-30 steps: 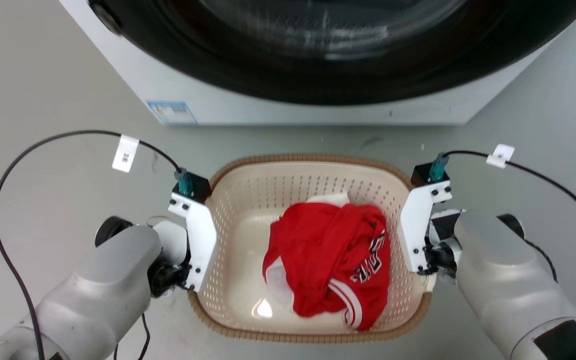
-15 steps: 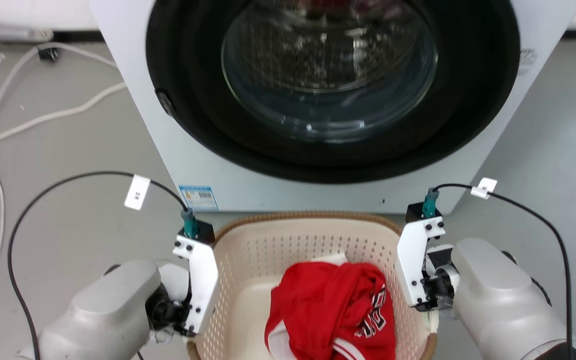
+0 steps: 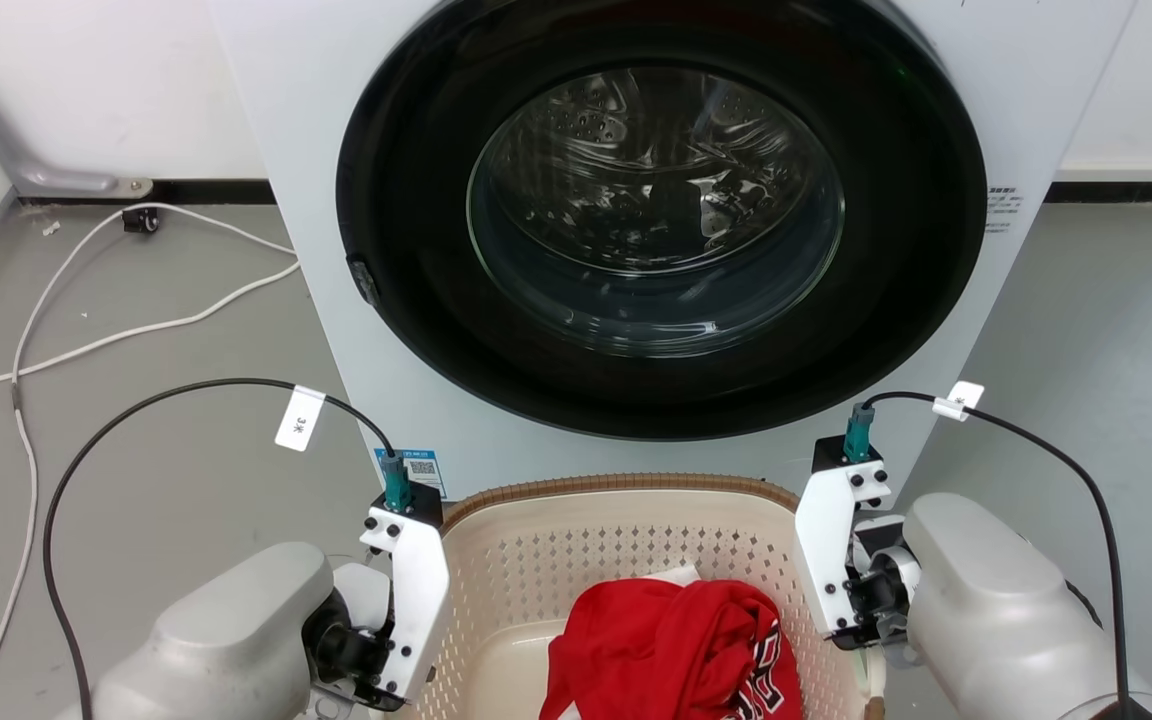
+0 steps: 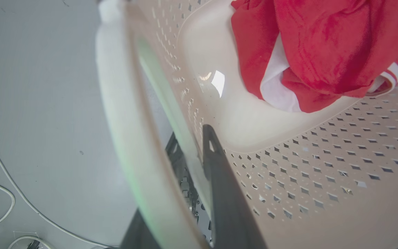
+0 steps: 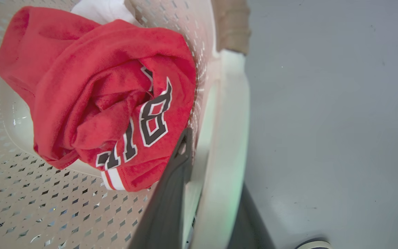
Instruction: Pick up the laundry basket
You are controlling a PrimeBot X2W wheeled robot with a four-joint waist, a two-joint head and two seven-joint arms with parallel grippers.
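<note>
The cream perforated laundry basket, with its brown woven-look rim, sits at the bottom of the head view between my two arms. A red jersey lies inside it. In the left wrist view my left gripper is shut on the basket's white side handle, one dark finger inside the wall and one outside. In the right wrist view my right gripper is likewise shut on the other white handle. The jersey rests close to that inner finger. Grey floor shows well below both handles.
A white front-loading washer with a dark round glass door stands directly behind the basket, very close to its far rim. White cables trail over the grey floor to the left. Bare floor lies to the right.
The head camera has tilted up, bringing the whole washer door into view. The basket's far rim now overlaps the washer's lower front, where floor showed before. Both grippers have stayed on the handles.
</note>
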